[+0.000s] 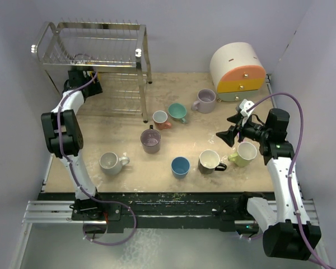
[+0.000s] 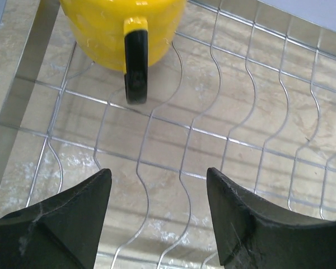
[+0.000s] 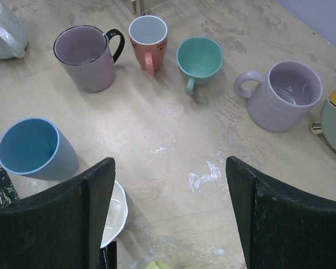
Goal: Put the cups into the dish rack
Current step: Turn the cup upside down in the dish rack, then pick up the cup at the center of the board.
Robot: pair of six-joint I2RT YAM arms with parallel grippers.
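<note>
The silver wire dish rack (image 1: 126, 53) stands at the back left. My left gripper (image 2: 157, 179) is inside its lower tier (image 2: 224, 134), open and empty. Just ahead of it a yellow cup (image 2: 101, 28) with a black handle rests on the wires, untouched. My right gripper (image 3: 171, 168) hovers open over bare table at the right. On the table I see a purple cup (image 3: 84, 59), a salmon cup (image 3: 148, 36), a teal cup (image 3: 199, 56), a lavender cup (image 3: 285, 95), a blue cup (image 3: 33, 148), a white cup (image 1: 112, 162), a black cup (image 1: 210, 161) and a pale green cup (image 1: 246, 153).
A rounded cream-and-orange drawer box (image 1: 238, 70) sits at the back right. The rack's upright legs (image 1: 144, 98) stand close to the salmon cup (image 1: 161, 118). The black and pale green cups lie just under my right gripper (image 1: 229, 131).
</note>
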